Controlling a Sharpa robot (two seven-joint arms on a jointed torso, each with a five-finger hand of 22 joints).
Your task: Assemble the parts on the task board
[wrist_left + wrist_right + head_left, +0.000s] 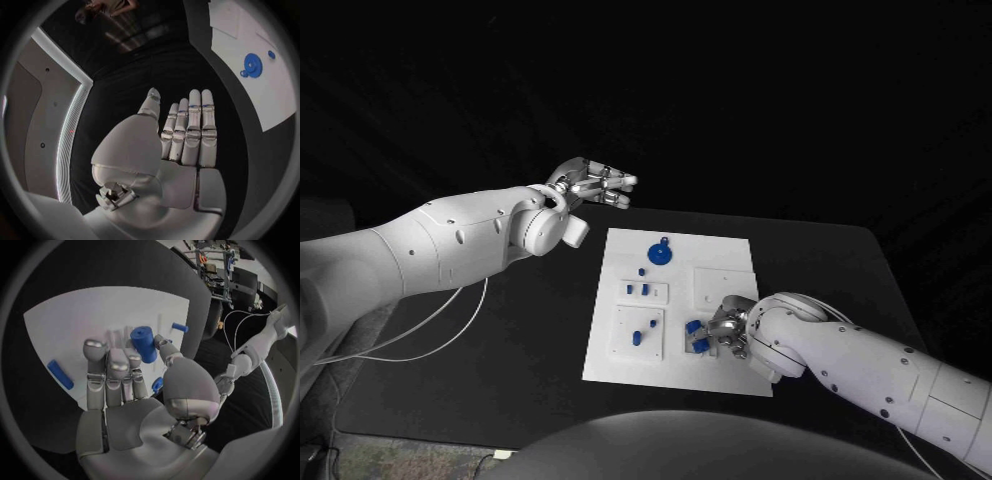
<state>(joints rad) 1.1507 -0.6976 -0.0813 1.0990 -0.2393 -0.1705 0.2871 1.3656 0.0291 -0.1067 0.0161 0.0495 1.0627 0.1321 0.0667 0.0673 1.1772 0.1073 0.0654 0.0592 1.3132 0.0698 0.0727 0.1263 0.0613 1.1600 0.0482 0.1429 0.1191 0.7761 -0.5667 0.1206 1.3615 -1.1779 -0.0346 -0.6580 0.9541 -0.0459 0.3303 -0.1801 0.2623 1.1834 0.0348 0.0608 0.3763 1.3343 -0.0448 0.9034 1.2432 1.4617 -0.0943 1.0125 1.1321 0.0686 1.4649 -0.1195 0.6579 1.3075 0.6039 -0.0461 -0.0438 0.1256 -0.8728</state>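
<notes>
the right silver hand (134, 372) is pinching a short blue plastic cylinder (144, 343) over the white task board (733, 250), lower centre of the head view. the left silver hand (593, 185) is hovering flat-fingered and empty, upper left. a loose pinch could be letting the peg tilt and jam.

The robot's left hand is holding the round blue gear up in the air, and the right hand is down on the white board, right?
Not quite. In the left wrist view the left hand is empty, and the round blue gear lies on the white board. The right hand is above the board, not down on it.
</notes>
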